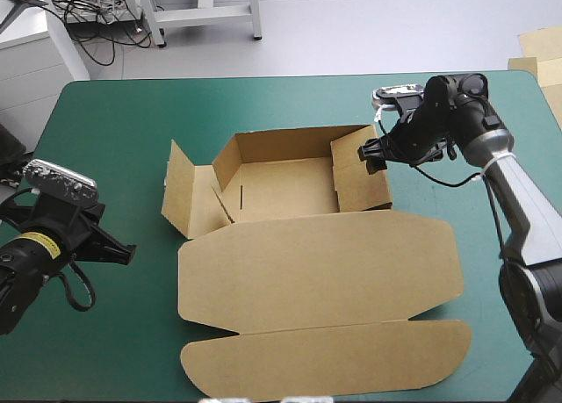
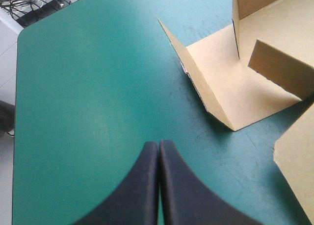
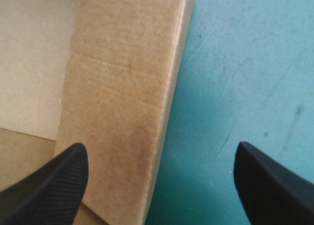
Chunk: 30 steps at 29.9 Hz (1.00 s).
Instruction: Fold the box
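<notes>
Box [image 1: 316, 262]: matte brown board, lid flat | left jaws closed, empty | right jaws apart astride wall

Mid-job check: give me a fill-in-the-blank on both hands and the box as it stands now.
The left hand is ____ over the bare teal-green cover.
The right hand is ____ at the right wall of the box.
The lid lies ____ on the cover.
Missing words: shut; open; flat.

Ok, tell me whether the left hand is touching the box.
Apart. Left wrist view: bare teal-green cover lies between the shut left hand and the box.
</notes>
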Each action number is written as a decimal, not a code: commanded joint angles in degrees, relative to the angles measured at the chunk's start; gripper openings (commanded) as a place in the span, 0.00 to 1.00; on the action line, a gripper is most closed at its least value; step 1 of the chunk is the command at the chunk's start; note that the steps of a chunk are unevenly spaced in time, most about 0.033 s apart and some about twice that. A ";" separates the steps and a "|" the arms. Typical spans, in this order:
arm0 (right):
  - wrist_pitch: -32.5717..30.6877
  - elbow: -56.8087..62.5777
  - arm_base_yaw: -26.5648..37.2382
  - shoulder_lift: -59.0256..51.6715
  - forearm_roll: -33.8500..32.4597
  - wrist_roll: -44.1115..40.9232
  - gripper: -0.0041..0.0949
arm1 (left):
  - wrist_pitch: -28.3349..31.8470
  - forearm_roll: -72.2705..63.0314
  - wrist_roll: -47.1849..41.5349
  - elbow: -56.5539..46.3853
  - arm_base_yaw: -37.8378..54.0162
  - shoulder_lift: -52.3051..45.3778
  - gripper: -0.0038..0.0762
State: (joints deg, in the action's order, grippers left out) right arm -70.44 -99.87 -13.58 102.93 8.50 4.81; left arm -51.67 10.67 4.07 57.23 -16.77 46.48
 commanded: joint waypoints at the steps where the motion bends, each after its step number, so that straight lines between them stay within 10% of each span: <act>1: 2.98 -0.85 0.37 -0.57 1.16 0.28 0.79 | 3.54 0.10 -0.37 1.57 0.09 -0.22 0.04; 30: 4.21 -0.85 0.37 8.32 3.75 0.35 0.29 | 3.33 -0.34 -0.05 1.57 0.09 -0.22 0.04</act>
State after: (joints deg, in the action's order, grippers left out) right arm -66.29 -99.37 -13.58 113.92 12.47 4.81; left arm -51.66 10.28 4.22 57.23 -16.77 46.48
